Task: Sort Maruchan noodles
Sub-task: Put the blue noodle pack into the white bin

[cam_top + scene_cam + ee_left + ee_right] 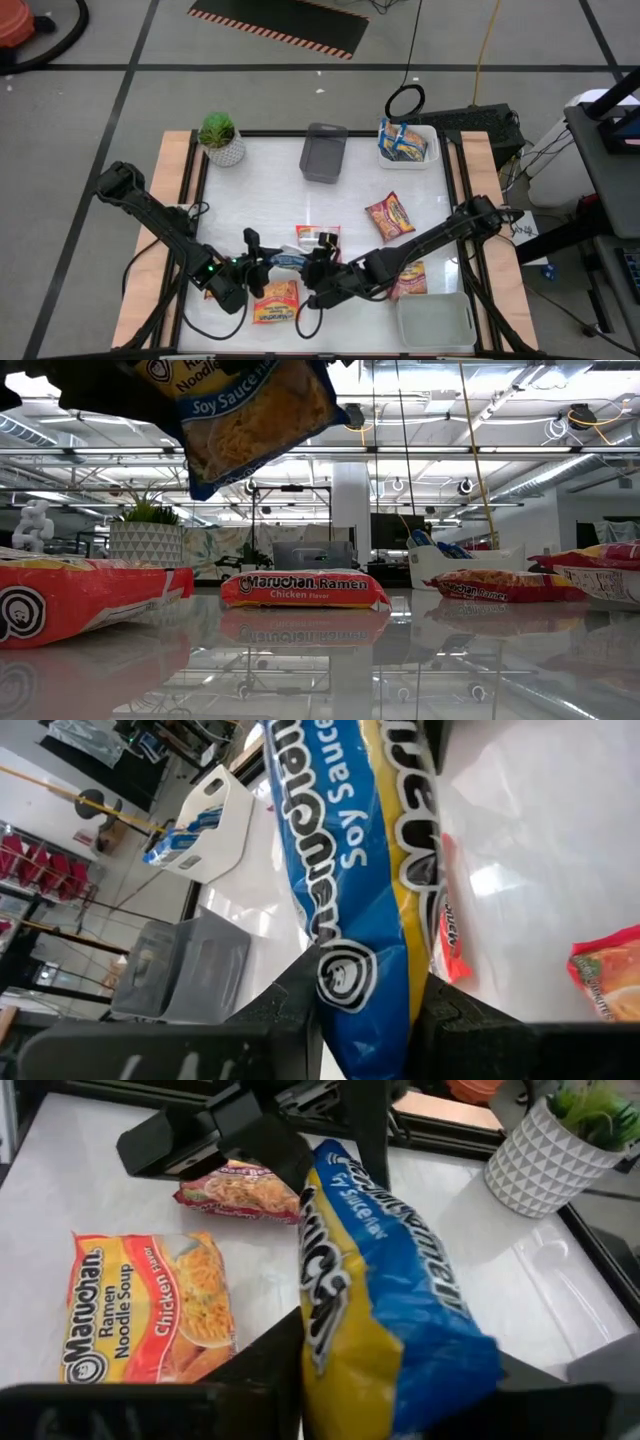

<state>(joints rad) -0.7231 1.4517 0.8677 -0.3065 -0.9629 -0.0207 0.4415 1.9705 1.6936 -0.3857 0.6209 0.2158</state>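
Up above the table, in the high view, the blue soy sauce packet (291, 260) hangs in the air between the two arms, just below the white-and-red packet (317, 236). Its long side runs across, from the left gripper (262, 262) to the right gripper (318, 268). The orange chicken packet (276, 301) lies flat just below the blue one. Far from it, up by the table's top edge, sit the potted plant (220, 139), the grey tray (323, 152) and the white tray (407, 142) with blue packets in it.

From the low view, the blue soy sauce packet (248, 415) hangs tipped, high over the red chicken packet (305, 589) that lies flat on the table.

At the left wrist, both dark fingers (300, 990) pinch one short end of the blue packet (350, 870), which stretches away long.

At the right wrist, the blue packet (385, 1310) sits between the fingers (260, 1355), one on each side, but I cannot tell if they squeeze it. The left gripper (300, 1155) grips its far end.
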